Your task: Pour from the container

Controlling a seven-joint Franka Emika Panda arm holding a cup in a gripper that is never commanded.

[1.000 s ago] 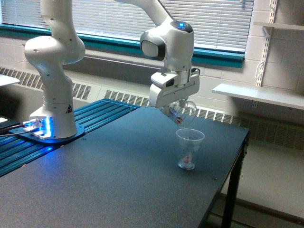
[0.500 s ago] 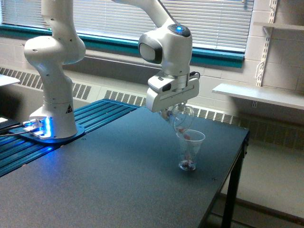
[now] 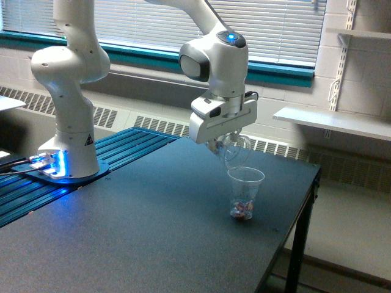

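Exterior view showed the claw (image 3: 227, 145) closed around the container (image 3: 234, 152), tipped just above a ribbed cup (image 3: 245, 194) holding small bits on the tabletop (image 3: 140, 220).

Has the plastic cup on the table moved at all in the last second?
Barely, if at all: the ribbed plastic cup stands at almost the same spot near the table's far right edge. What changed is inside: more small pieces lie at its bottom.
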